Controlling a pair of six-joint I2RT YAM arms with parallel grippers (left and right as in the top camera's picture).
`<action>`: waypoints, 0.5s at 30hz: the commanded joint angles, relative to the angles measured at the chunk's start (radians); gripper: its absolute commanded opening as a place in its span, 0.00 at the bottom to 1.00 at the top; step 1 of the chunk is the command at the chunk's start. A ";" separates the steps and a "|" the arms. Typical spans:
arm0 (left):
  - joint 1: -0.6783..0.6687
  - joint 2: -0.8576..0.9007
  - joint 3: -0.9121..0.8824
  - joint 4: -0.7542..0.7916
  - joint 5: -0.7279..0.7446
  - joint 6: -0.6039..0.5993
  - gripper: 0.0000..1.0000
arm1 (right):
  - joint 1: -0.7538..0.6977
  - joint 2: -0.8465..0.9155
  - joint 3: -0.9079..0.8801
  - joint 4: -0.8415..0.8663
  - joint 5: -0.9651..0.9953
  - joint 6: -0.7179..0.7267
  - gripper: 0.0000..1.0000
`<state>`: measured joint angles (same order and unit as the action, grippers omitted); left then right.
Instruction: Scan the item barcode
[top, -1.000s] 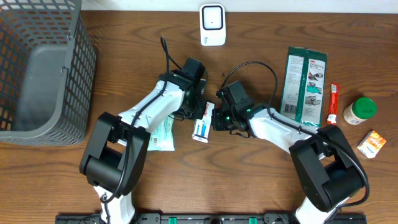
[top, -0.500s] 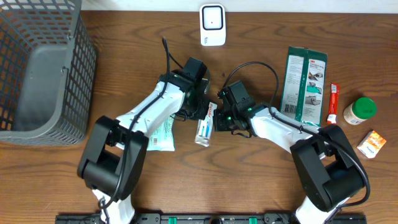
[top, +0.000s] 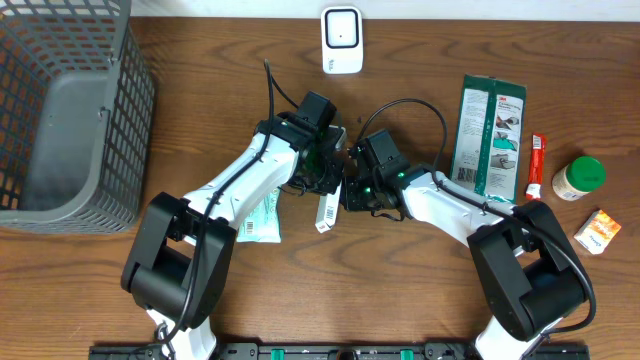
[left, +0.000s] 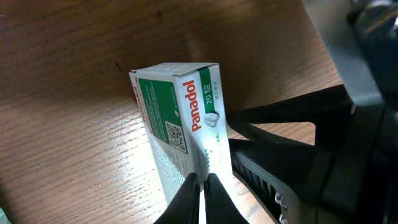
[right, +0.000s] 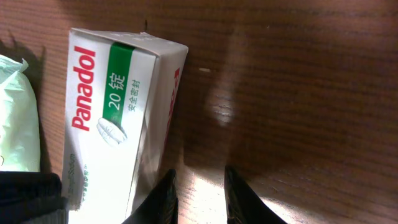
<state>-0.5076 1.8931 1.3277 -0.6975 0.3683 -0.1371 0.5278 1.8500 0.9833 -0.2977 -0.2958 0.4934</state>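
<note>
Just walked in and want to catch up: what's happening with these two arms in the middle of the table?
The two arms meet mid-table over a Panadol box. The left gripper is shut and appears to pinch the box's end, holding it tilted on edge. The right gripper is open beside the box, with bare table between its fingers. The white device at the far edge, likely the scanner, is some way off, so no scan yet.
</note>
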 joint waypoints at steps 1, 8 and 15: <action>0.000 -0.010 -0.009 -0.001 0.006 -0.005 0.08 | -0.003 0.030 -0.026 -0.043 0.045 -0.001 0.23; 0.000 -0.010 -0.008 0.005 -0.047 -0.005 0.09 | -0.025 -0.016 -0.018 -0.092 0.083 -0.002 0.24; 0.000 -0.010 -0.007 0.026 -0.048 -0.005 0.09 | -0.024 -0.020 -0.018 -0.084 0.076 -0.001 0.21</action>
<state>-0.5076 1.8931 1.3277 -0.6750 0.3344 -0.1375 0.5144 1.8275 0.9874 -0.3771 -0.2646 0.4938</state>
